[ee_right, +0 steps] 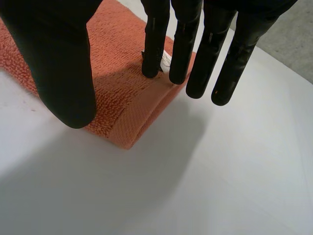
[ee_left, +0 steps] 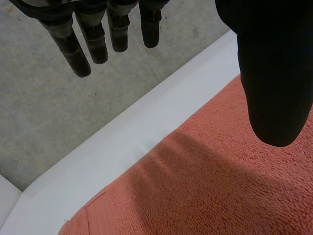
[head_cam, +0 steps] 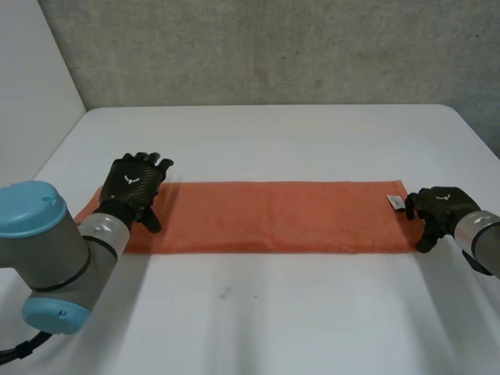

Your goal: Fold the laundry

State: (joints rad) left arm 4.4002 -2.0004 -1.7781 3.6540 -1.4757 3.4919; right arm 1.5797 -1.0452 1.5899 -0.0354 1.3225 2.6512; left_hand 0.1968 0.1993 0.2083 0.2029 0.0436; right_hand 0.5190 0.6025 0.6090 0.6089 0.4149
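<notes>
Where orange towel (head_cam: 269, 216) lies flat on white table (head_cam: 273, 141), small white tag (head_cam: 394, 203), print unreadable, sits at right robot hand (head_cam: 439, 207) fingertips; fingers bent, partly closed. Left robot hand (head_cam: 134, 186) spread over opposite end.

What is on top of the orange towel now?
The left hand is over the towel's left end, fingers straight; it does not touch the cloth. The right hand's bent fingertips rest on the right end, beside a white label. The cloth under the left palm is hidden.

Bright, diffuse lighting, evenly lit, light from above
</notes>
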